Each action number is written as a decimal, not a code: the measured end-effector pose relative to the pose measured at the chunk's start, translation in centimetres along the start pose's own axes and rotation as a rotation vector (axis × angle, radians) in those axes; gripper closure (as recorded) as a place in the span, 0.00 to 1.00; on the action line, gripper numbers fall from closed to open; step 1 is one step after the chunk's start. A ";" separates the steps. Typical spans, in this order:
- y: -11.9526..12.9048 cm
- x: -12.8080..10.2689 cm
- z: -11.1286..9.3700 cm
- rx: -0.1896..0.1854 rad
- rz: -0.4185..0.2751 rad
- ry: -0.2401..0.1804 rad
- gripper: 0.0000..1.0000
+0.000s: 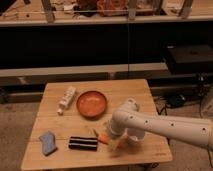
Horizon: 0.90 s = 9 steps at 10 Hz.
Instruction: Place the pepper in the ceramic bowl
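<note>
A dark shelving unit point(100, 45) fills the background at 12 o'clock, behind a wooden table point(127, 92) that takes up the middle of the view. A white robot arm point(170, 127) comes in from 4 o'clock and crosses the table's right side, with its rounded wrist bent down over the tabletop.

The ceramic bowl point(92, 103) stands at 12 o'clock from the table's centre. It is upright, and nothing can be made out inside it. A white bottle point(66, 99) lies on its side at 9 o'clock from the bowl, near it but not touching. A black striped block point(83, 143) lies flat near the front edge, at 6 o'clock from the bowl and well apart from it. A blue cloth-like object point(48, 142) lies at 9 o'clock from the block, in the front left corner.

The gripper point(116, 142) hangs low over the front of the table, at 5 o'clock from the bowl. Whether it is clenched or released cannot be told.

The pepper point(101, 137) lies on the tabletop between the block and the gripper. It is just beside the gripper at its 10 o'clock, with its dark stem end pointing toward 10 o'clock. It is outside the bowl and apart from it, at the bowl's 5 o'clock. Whether the gripper touches the pepper cannot be told.
</note>
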 end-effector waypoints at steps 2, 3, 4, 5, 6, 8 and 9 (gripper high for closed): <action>0.4 -0.1 0.1 0.003 0.002 0.000 0.20; 0.4 0.0 0.2 0.008 0.005 0.002 0.20; 0.1 0.1 0.2 0.012 0.007 0.003 0.20; -0.4 0.0 0.3 0.015 0.005 0.004 0.20; -0.5 -0.1 0.4 0.015 0.002 0.004 0.20; -0.3 0.2 0.4 0.019 0.003 0.006 0.20; -0.4 0.1 0.4 0.020 0.005 0.007 0.20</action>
